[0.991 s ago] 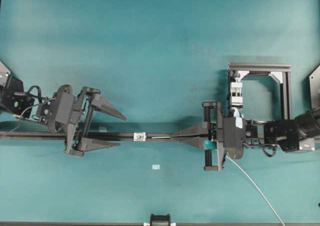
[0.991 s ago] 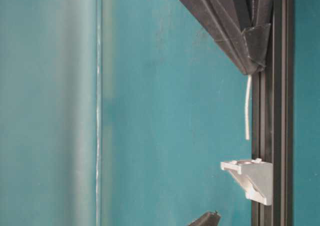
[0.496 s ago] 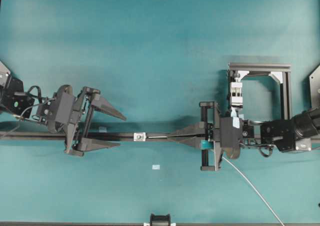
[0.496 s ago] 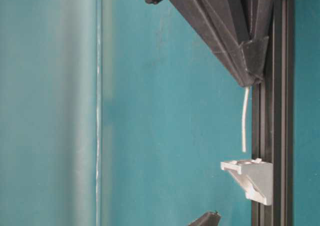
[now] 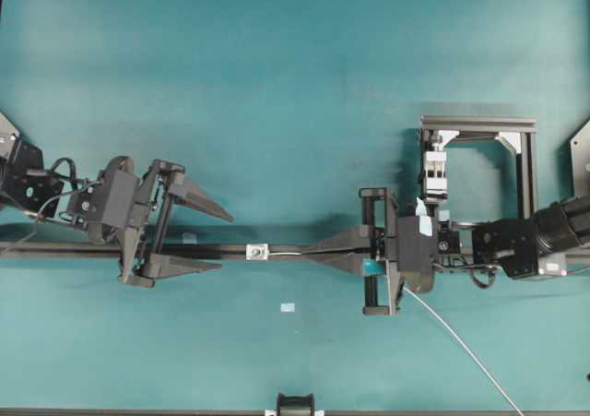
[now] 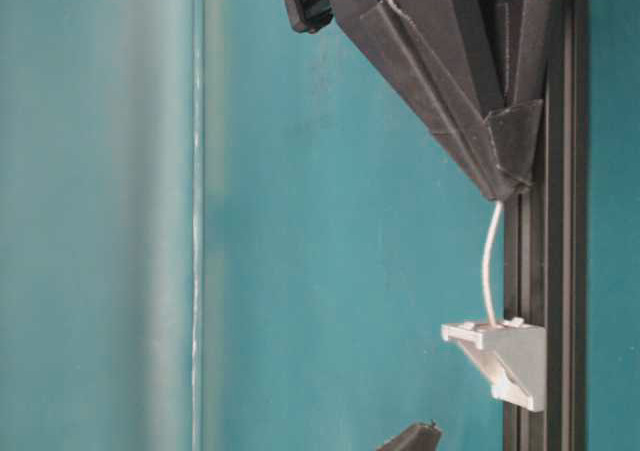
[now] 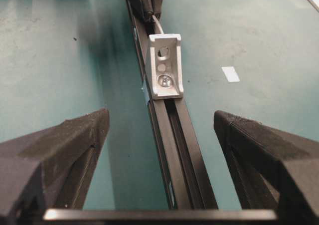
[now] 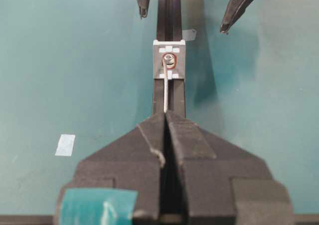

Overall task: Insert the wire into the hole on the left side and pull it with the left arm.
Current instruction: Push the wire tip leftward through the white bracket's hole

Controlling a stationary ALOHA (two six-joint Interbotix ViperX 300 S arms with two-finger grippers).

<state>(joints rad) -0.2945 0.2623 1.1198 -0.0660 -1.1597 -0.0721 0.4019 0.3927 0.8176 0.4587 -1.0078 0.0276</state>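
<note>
The thin pale wire (image 8: 165,90) runs out of my right gripper (image 8: 165,114), which is shut on it just right of the small silver bracket (image 5: 258,250). The wire's tip bows slightly (image 6: 488,271) and meets the bracket (image 6: 505,356) at the hole (image 8: 169,60). Seen from the left wrist, the hole (image 7: 163,51) looks dark and no wire pokes out on this side. My left gripper (image 5: 225,243) stands open just left of the bracket, one finger on each side of the rail, and holds nothing. The rest of the wire (image 5: 461,342) trails off to the bottom right.
A black rail (image 5: 212,251) crosses the table under both grippers. A black frame (image 5: 525,167) with a white clamp block (image 5: 433,172) stands at the right. A pale tape square (image 5: 288,306) lies in front of the rail.
My right gripper has slid left along the rail with the wire. The wire's tip, first short of the bracket, now touches it at the hole. The left arm has not moved.
</note>
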